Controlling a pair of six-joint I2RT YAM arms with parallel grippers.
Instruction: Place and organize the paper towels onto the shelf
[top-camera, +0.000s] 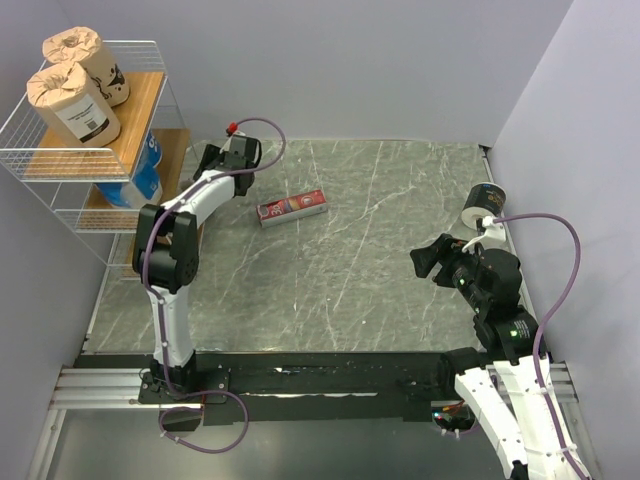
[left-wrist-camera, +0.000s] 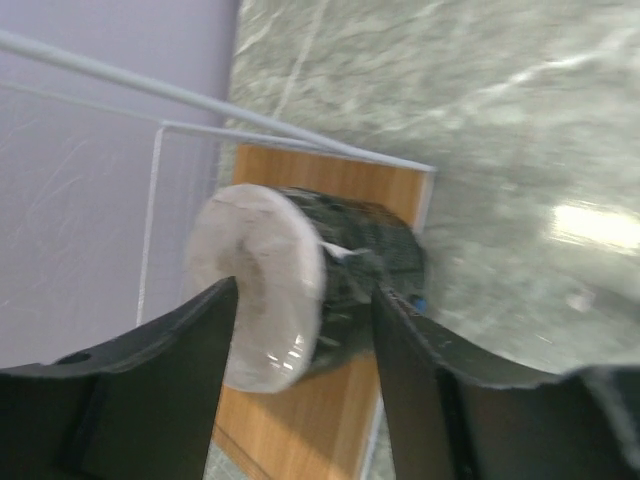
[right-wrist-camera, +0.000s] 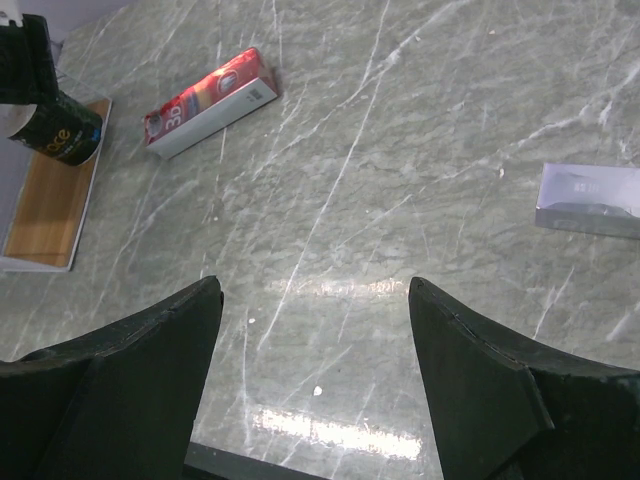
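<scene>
The left arm is up off its base, elbow bent, forearm slanting toward the foot of the shelf, with the wrist turned in at the lowest wooden board. The left gripper has its fingers apart on either side of a dark roll that stands upright on that board, pale end up. The wrist view is blurred, so whether the pads are pressing on the wrapper or just flanking it cannot be told. From above, the gripper body hides this roll completely.

Over on the right, the right arm is folded back close to the wall. The right gripper hangs over the bare marble table, jaws wide and nothing between them.

The second dark roll sits on the table by the right wall, just beyond that arm. Two kraft rolls stand on the top tier. The blue-and-white rolls are on the tier below, half hidden by the board above them. A red box lies flat mid-table.
</scene>
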